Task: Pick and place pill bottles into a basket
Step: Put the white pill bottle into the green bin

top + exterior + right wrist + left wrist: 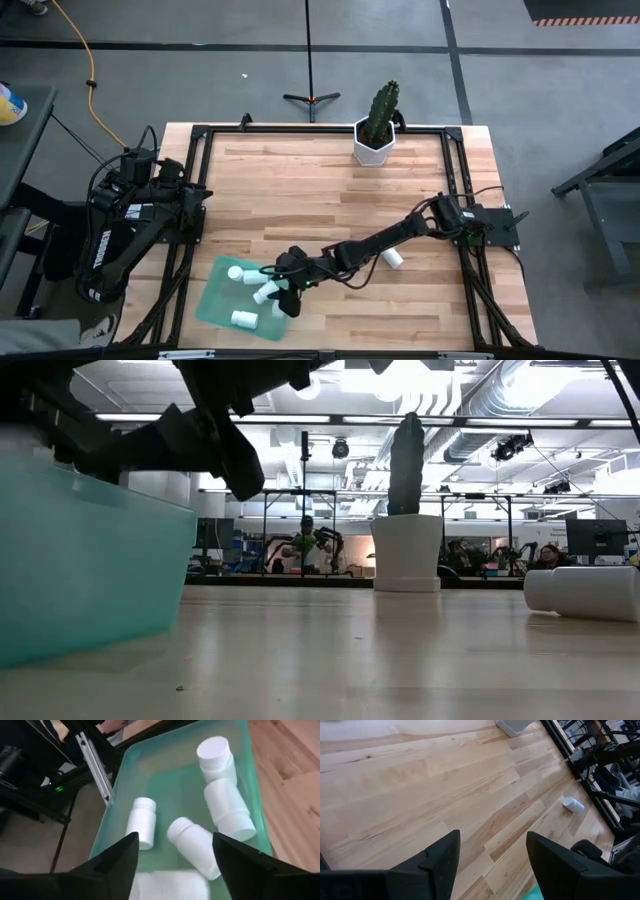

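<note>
right gripper (175, 865) gapes wide over the translucent green tray (212, 300); white hexagonal cactus pot (374, 143) stands well apart.

Grey floor (200, 70) surrounds the wooden bench (300, 190) — dark seams cross it, and a yellow cable (92, 85) trails over it. Overhead, white ducts (480, 400) and bright ceiling lights (370, 375) — seated people (545, 558) work far behind.

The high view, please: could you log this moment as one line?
right claw: open over basket | left claw: open, parked at table's left | pill bottle: on table
</note>
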Available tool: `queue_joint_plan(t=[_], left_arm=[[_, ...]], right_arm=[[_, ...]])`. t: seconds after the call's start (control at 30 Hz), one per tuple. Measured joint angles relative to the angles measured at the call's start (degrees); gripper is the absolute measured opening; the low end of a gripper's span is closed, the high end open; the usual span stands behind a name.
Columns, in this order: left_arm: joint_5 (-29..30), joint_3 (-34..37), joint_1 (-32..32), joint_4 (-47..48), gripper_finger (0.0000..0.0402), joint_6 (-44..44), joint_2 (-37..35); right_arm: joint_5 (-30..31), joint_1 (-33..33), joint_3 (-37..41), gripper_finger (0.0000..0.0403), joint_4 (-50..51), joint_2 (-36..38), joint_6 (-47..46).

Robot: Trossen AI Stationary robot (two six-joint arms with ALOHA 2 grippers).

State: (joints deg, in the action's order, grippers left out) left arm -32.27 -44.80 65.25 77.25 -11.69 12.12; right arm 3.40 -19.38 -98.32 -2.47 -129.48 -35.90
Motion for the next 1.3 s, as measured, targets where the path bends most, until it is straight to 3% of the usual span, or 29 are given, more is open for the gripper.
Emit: queue_joint_plan(t=[0.17, 0.37, 0.63, 0.8, 0.9, 1.07, 1.2, 1.3], left_arm=[[0.0, 0.0, 0.0, 0.0, 0.0262, 0.0, 0.0], [0.0, 0.0, 0.0, 0.0, 0.0262, 0.0, 0.0], [0.0, 0.0, 0.0, 0.0, 0.0262, 0.0, 0.0], [-0.1, 0.0, 0.0, 0.0, 0.0262, 0.1, 0.0], [0.0, 0.0, 0.0, 0.0, 0.0262, 1.1, 0.0], [-0.1, 0.0, 0.0, 0.0, 0.0262, 1.4, 0.0], [0.0, 0.0, 0.0, 0.0, 0.0262, 1.5, 0.0], [0.0, 0.0, 0.0, 0.1, 0.0262, 1.6, 0.0]], right_arm=[[0.2, 0.3, 0.0, 0.0273, 1.5, -0.1, -0.7], [0.1, 1.8, 0.0, 0.0277, 7.3, -0.1, -4.3], [-5.6, 5.9, -0.4, 0.0277, 8.5, -0.1, -3.9], [-6.6, 8.5, -5.5, 0.0277, 13.0, -0.2, 2.7], [-4.2, 10.0, -11.2, 0.0277, 18.6, -0.2, 7.8], [5.2, 12.2, -21.1, 0.0277, 32.8, -0.2, 13.7], [11.5, 13.8, -27.7, 0.0277, 44.6, -0.1, 13.0], [13.0, 14.6, -30.7, 0.0277, 53.1, -0.1, 10.0]])
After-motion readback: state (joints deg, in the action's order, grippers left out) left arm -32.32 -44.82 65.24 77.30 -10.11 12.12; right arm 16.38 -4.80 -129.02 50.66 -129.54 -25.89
